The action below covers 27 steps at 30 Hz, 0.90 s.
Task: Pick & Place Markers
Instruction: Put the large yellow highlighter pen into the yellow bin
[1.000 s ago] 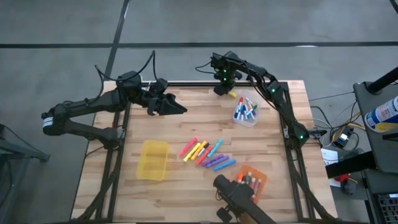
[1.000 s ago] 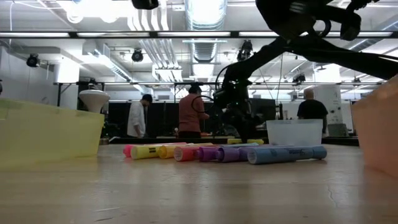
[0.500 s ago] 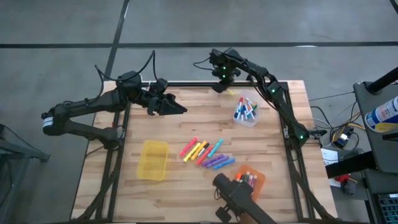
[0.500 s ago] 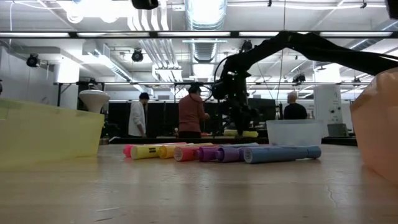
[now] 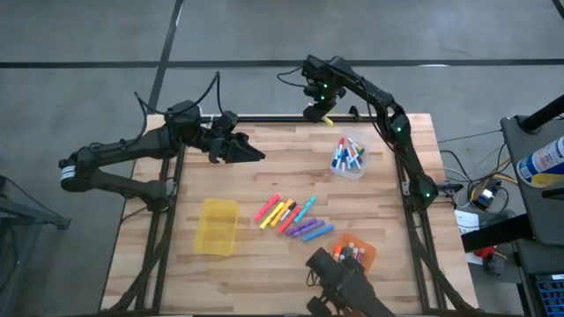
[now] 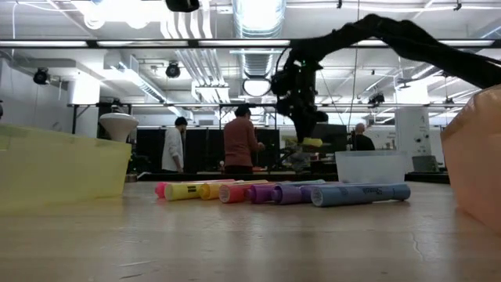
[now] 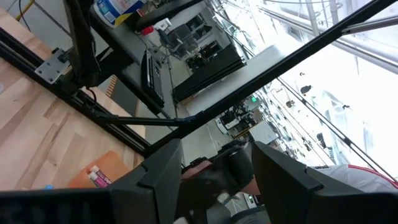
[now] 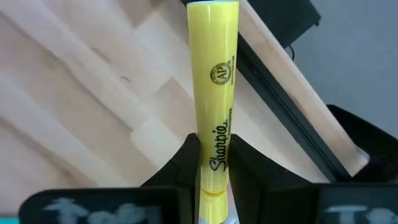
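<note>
A: Right gripper (image 5: 319,113), status?

B: Top centre of the high view, over the far edge of the light wooden slatted table (image 5: 264,167). Fingers clamped on a yellow capped highlighter marker (image 8: 213,112); the right wrist view shows the barrel pinched between both dark fingers (image 8: 184,165). In the low view the marker (image 6: 312,142) hangs above the tabletop, upper middle of frame.

A: Left gripper (image 5: 251,153)?

B: Upper left of the high view, above the table, jaws apart, holding nothing.

A: The other markers?

B: A loose row of pink, yellow, orange, teal, purple and blue markers (image 5: 293,217) lies centre frame. More sit in the clear plastic bin (image 5: 349,157) at upper right, just below the right gripper, and in the orange translucent bin (image 5: 356,254) at lower right. A yellow translucent bin (image 5: 217,226) lies lower left of centre.

A: Background?

B: People stand (image 6: 236,142) beyond the table in the low view.
</note>
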Each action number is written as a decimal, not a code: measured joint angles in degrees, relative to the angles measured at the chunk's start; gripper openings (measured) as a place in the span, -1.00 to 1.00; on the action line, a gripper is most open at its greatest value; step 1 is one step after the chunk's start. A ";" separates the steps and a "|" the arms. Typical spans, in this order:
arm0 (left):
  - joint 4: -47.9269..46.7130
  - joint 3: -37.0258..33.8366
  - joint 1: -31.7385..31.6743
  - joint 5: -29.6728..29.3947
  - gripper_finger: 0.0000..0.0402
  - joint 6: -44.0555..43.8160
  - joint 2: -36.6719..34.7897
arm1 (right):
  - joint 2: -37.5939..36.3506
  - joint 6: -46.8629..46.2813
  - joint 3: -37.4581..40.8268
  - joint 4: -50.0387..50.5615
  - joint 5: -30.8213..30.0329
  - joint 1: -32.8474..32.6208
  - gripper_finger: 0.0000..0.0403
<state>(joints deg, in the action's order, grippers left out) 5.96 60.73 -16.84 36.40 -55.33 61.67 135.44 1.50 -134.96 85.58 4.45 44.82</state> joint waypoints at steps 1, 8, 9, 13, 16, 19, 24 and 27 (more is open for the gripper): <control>0.00 0.00 0.00 0.00 -0.06 0.03 0.00 | -0.92 -0.03 0.00 0.00 0.16 -0.17 -0.75; -1.00 -0.04 -0.18 -0.22 -0.06 0.36 0.22 | -8.88 -3.61 0.00 -0.48 5.12 -2.97 -0.75; -0.95 -0.04 -0.29 -0.57 -0.06 0.38 0.21 | -10.02 -4.24 0.00 -0.50 6.20 -3.68 -0.75; -0.96 -0.04 -1.25 -3.85 -0.06 1.56 0.20 | -14.69 -6.71 0.00 -0.56 10.52 -7.51 -0.75; -0.92 -0.04 -1.92 -7.71 -0.06 1.76 0.20 | -17.89 -9.80 0.00 -1.01 10.96 -11.65 -0.75; -0.94 -0.04 -2.32 -12.26 -0.06 2.78 0.20 | -20.67 -14.11 0.00 -2.68 11.05 -16.24 -0.75; -1.32 -0.04 -2.32 -20.36 -0.06 5.19 0.20 | -25.23 -23.86 0.02 -9.92 10.62 -23.80 -0.75; -1.54 -0.04 -2.19 -24.10 -0.06 8.59 0.22 | -27.06 -29.72 0.02 -15.86 7.56 -28.07 -0.75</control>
<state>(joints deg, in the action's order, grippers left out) 4.41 60.69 -19.03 12.30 -46.74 61.89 108.38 -28.22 -134.93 69.72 12.01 16.75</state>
